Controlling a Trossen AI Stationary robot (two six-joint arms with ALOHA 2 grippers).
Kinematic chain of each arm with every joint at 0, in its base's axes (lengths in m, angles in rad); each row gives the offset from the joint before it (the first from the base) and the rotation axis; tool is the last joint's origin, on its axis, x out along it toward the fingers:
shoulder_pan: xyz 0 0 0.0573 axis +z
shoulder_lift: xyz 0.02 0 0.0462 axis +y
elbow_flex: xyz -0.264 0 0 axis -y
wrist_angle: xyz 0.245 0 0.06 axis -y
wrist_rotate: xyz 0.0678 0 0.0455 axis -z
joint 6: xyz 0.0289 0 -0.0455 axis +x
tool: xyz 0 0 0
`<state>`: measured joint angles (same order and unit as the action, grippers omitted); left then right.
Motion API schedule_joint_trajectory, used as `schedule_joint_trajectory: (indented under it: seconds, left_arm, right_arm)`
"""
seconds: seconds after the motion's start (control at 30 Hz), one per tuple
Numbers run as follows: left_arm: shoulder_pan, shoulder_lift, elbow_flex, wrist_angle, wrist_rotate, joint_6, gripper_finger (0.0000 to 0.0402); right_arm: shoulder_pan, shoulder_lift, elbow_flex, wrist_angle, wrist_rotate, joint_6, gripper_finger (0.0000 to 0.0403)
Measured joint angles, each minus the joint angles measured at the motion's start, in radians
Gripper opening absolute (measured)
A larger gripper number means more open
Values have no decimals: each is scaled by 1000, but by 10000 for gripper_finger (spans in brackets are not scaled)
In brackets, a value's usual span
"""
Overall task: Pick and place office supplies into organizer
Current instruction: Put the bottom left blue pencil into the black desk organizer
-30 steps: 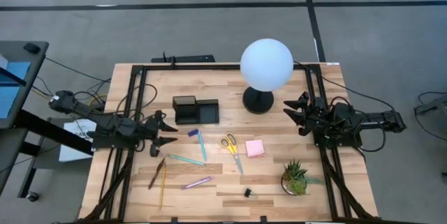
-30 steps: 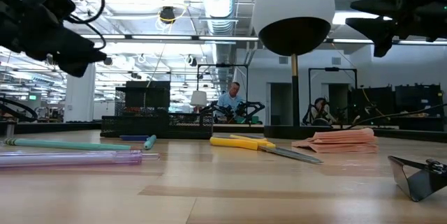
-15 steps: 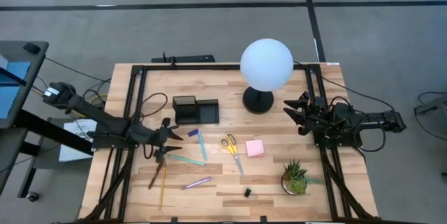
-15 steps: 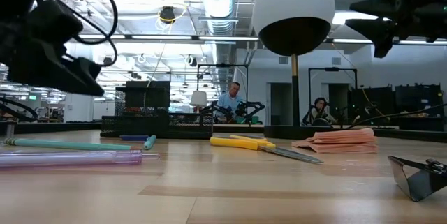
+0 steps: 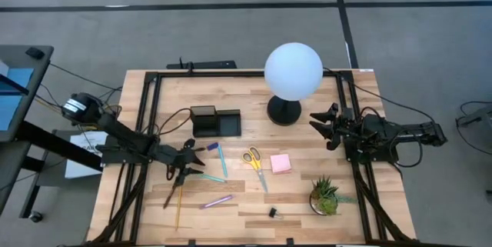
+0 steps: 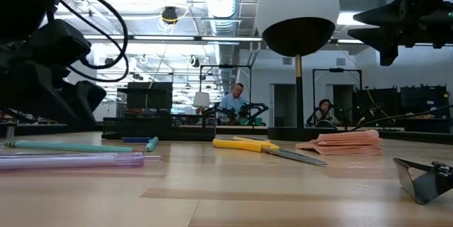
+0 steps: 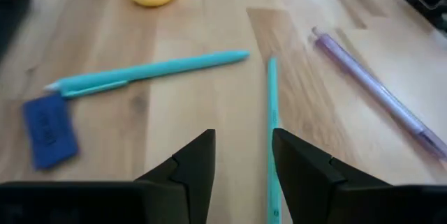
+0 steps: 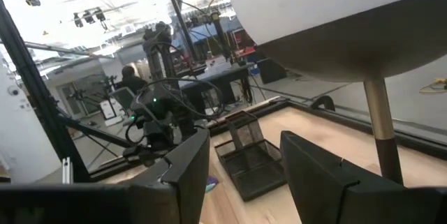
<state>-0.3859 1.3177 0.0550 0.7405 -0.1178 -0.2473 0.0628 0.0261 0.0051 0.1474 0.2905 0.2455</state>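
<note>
The wooden table [image 5: 300,201] carries pens [image 5: 221,159]; scissors [image 5: 255,165]; a pink pad [image 5: 280,163]; organizer [image 5: 216,121]; lamp [image 5: 292,74]; plant [image 5: 325,195].

Lamp and plant on the table [image 5: 154,216]
A white globe lamp [image 5: 293,71] stands on its round black base [image 5: 284,111] toward the back; a small green potted plant [image 5: 325,195] sits near the front right corner.

No readable text, labels, brands or numbers anywhere in these views. The small blue piece [image 7: 50,129] carries faint dark markings in the left wrist view, too blurred to read. Signs in the room behind the table are too small to make out.
</note>
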Motion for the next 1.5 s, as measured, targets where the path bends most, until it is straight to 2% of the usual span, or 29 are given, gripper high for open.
schedule_joint_trajectory:
  seconds: [0.2,0.47,0.57,1.2,1.5]
  left_arm:
    - [0,168,80,-5,34,38,153]
    - [-1,355,146,93,11,71,153]
    - [-1,387,158,137,8,71,153]
    - [-22,572,333,159,-23,107,151]
    - [-27,615,339,195,-49,42,88]
  right_arm:
    - [0,0,0,-3,0,0,169]
    - [0,0,0,-8,0,0,169]
    - [0,0,0,-15,0,0,169]
    - [0,0,0,-45,0,0,168]
    - [0,0,0,-71,0,42,168]
